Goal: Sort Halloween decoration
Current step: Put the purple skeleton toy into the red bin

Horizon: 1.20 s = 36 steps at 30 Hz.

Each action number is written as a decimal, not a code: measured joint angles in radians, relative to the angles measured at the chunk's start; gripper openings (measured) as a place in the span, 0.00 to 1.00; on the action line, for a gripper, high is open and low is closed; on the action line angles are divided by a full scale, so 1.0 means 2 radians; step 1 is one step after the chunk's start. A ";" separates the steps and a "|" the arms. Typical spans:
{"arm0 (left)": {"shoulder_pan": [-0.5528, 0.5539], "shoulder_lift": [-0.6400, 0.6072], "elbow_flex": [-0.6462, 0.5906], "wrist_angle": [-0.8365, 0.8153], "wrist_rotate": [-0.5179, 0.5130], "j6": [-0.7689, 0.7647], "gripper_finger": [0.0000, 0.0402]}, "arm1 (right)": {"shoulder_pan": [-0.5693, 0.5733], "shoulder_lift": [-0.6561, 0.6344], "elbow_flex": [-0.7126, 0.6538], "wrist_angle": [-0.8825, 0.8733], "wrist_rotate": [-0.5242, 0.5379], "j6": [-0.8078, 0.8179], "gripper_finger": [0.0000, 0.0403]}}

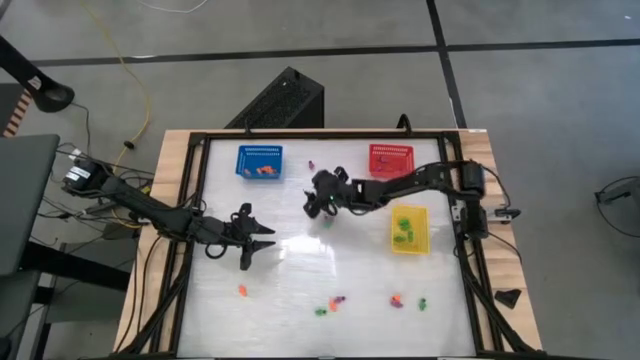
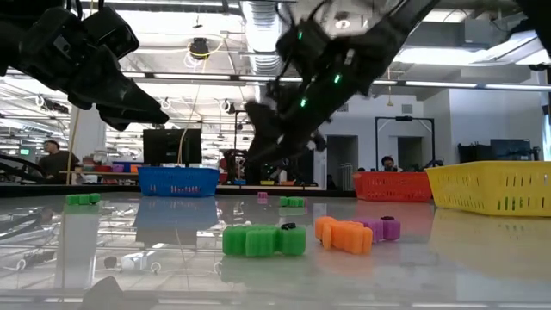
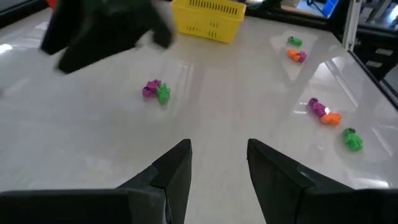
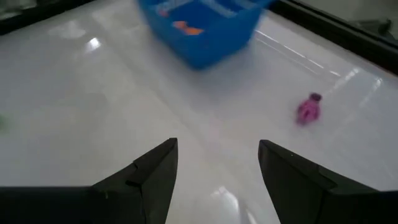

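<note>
While both hands hang empty with fingers apart, the sorting is clearly mid-run: the right hand [image 1: 322, 203] hovers over the middle of the worktop [image 1: 300, 270], between the blue basket [image 1: 260, 161] and the yellow basket [image 1: 409, 229], and the left hand [image 1: 255, 237] waits above the left half. Loose trinkets lie scattered along the near edge: an orange piece [image 1: 242, 291], a green and purple cluster [image 1: 330, 304], and another pair [image 1: 408, 300]; one purple trinket [image 4: 307, 108] sits just beside the blue basket. The green and purple pair near the middle of the worktop looks the likeliest next pick for the right hand. My advice: drop straight over it, straddle it evenly, close gently so it doesn't skid on the glossy surface, and lift clear of the worktop before carrying it off.
</note>
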 joint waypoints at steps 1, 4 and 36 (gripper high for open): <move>0.000 0.000 0.000 0.001 0.000 -0.003 0.36 | -0.009 0.014 0.006 0.008 0.000 0.006 0.63; 0.000 0.000 0.000 0.001 0.003 -0.013 0.36 | -0.027 0.034 0.012 -0.041 -0.051 0.016 0.63; 0.000 0.000 0.000 -0.024 0.002 -0.012 0.36 | 0.083 0.012 0.010 -0.228 -0.008 0.087 0.48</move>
